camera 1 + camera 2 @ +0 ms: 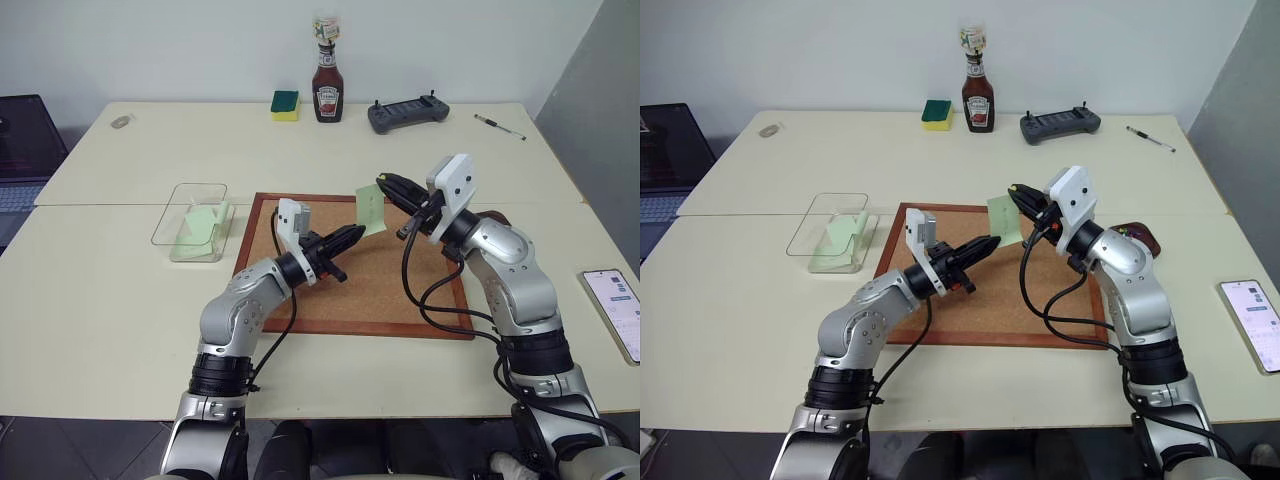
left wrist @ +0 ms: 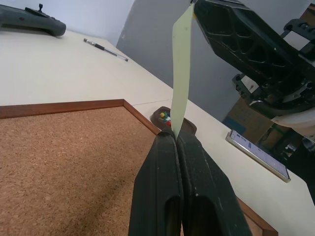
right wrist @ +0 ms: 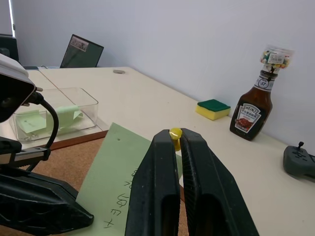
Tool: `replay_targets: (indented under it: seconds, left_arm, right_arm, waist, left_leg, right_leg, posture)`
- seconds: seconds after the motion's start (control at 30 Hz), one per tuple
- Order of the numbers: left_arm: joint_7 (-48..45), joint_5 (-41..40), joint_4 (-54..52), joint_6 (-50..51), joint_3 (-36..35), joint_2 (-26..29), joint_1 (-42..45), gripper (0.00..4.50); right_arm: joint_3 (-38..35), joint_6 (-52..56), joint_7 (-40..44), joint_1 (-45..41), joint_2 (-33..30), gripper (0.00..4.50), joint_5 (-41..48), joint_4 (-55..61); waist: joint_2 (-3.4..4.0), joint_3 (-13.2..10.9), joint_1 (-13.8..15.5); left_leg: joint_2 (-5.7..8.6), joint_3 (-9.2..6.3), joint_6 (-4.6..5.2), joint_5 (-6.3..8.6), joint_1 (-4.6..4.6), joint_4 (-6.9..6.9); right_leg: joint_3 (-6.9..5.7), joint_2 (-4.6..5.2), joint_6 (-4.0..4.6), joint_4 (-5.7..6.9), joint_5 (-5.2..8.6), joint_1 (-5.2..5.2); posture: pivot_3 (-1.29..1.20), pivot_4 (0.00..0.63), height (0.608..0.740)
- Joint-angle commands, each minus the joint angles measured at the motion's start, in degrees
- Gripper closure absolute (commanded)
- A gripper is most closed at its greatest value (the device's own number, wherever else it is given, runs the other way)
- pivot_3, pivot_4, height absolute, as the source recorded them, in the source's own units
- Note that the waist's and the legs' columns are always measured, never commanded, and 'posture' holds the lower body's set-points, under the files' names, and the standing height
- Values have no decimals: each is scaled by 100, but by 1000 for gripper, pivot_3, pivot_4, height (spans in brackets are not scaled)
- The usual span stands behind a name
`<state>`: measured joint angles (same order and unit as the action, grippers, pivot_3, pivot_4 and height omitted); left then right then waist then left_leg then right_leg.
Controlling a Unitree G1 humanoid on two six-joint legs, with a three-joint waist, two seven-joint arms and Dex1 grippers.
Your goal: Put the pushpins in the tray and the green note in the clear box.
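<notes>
Two grippers share one slip of paper, and that is where the trouble lies. The green note [image 1: 371, 208] hangs in the air over the cork board [image 1: 300, 310], pinched at its lower edge by the left gripper [image 2: 173, 136] and pierced near its top by a yellow pushpin [image 3: 175, 133] that the right gripper [image 3: 178, 135] grips by the head. If the two arms pull apart unevenly, the thin paper could tear at the pin hole, or slide out of the left fingers and flutter down onto the board. The pin could also twist out of the right fingers and drop, and it is small enough to roll off the table.

Both grippers are closed down tight. The left one has its fingers pressed together on the note's bottom edge. The right one clamps the yellow pin head at its very fingertips; the hold looks shallow, though the pin's shaft is hidden from view, so how far it still sits in the paper is hard to say.

The clear box [image 1: 176, 216] stands on the table just left of the board, with pale green slips already inside. The brown tray [image 2: 189, 126] sits beyond the board's right corner, holding a few coloured pins [image 2: 165, 117].
</notes>
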<state>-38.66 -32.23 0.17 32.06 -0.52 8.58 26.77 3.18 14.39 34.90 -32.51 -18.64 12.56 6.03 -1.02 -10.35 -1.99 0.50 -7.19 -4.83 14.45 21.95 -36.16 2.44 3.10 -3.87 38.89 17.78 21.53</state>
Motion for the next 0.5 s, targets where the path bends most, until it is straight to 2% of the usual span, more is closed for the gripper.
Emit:
replay_targets:
  seconds: [0.03, 0.5]
  left_arm:
    - [56, -35, -175, -130, -54, -34, 117, 4449]
    - [162, 123, -56, -291, -2, -28, 17, 4449]
  right_arm:
    - [-88, 24, -35, -43, 23, 4500, 143, 309]
    - [-647, 848, -421, -246, 145, 4500, 895, 414]
  waist:
    - [0, 0, 0]
    - [0, 0, 1]
  left_leg:
    - [0, 0, 0, 0, 0, 0]
    - [0, 0, 5, 3, 0, 0]
  right_leg:
    - [0, 0, 0, 0, 0, 0]
    - [0, 0, 0, 0, 0, 0]
  posture:
    - [0, 150, 740]
    - [0, 150, 740]
